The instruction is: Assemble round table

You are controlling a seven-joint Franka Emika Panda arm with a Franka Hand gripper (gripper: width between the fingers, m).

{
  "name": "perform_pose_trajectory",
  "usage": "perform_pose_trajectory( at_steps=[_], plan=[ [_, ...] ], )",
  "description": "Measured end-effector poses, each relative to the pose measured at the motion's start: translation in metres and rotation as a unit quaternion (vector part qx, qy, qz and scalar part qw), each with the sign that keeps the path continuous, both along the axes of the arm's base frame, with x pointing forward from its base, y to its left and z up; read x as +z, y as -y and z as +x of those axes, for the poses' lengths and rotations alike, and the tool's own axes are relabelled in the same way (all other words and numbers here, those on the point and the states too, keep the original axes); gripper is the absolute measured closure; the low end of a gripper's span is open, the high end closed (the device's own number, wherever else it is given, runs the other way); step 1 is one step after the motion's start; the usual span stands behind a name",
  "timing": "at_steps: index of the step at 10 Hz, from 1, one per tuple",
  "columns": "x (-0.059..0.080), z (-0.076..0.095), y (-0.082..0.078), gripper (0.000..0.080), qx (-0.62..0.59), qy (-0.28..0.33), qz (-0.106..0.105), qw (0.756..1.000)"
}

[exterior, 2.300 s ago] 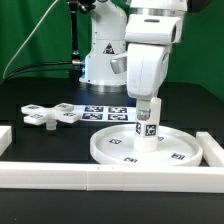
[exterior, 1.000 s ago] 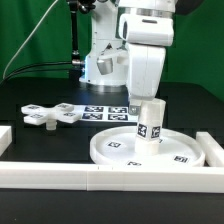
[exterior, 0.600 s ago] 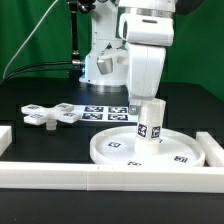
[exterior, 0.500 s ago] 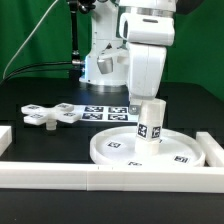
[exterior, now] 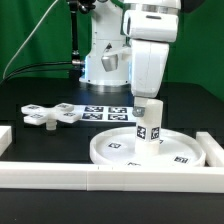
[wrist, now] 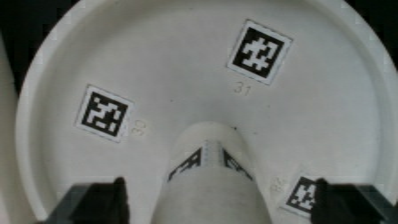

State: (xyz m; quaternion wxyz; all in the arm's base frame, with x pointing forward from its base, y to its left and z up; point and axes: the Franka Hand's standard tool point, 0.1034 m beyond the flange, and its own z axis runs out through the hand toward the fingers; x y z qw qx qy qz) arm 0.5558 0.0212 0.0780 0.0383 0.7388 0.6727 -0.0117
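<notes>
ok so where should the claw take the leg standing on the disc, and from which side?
Grip the leg by its upper end, coming straight down from above. It stands upright near the middle of the round disc, so its top and curved sides are free, while the disc's raised rim would likely hinder a low sideways approach. The claw hangs open at its top.
</notes>
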Motion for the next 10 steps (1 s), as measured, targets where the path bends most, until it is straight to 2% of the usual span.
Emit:
perform_pose_trajectory(
  at_steps=[1, 2, 5, 9, 10],
  plan=[
    [0.000, 0.000, -0.001, 0.0207, -0.004, 0.000, 0.000, 1.000],
    [0.000, 0.000, -0.003, 0.0160, -0.010, 0.000, 0.001, 1.000],
    [-0.002, -0.002, -0.020, 0.0153, -0.033, 0.001, 0.007, 0.999],
    [-0.005, -0.003, -0.018, 0.0151, -0.038, -0.001, 0.007, 0.999],
    [-0.005, -0.003, -0.019, 0.0249, -0.039, -0.001, 0.008, 0.999]
  ],
)
